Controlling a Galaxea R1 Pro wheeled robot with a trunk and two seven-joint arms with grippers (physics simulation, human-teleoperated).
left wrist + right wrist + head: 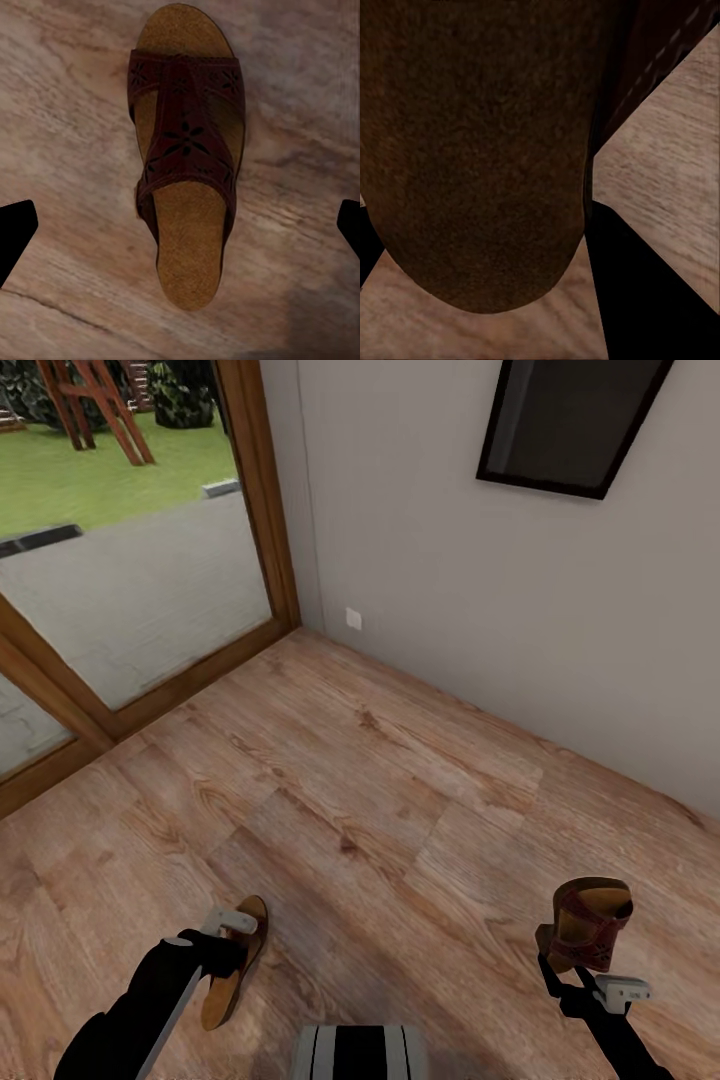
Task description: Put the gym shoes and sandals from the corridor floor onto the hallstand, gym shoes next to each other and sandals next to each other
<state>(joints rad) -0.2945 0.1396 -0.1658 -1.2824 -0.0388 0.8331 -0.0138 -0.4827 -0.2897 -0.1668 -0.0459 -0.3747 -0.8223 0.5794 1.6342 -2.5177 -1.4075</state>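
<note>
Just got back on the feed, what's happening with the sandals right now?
The right gripper holds one sandal lifted off the wood floor, toe end up in the head view. The other sandal lies flat on the floor, sole down, strap up, and the left gripper hovers right above it, fingers spread wide to either side in the left wrist view and not touching it. The robot faces a corner by a glass door and a plain wall.

Wood-plank floor; pale wall; perhaps glass door
</note>
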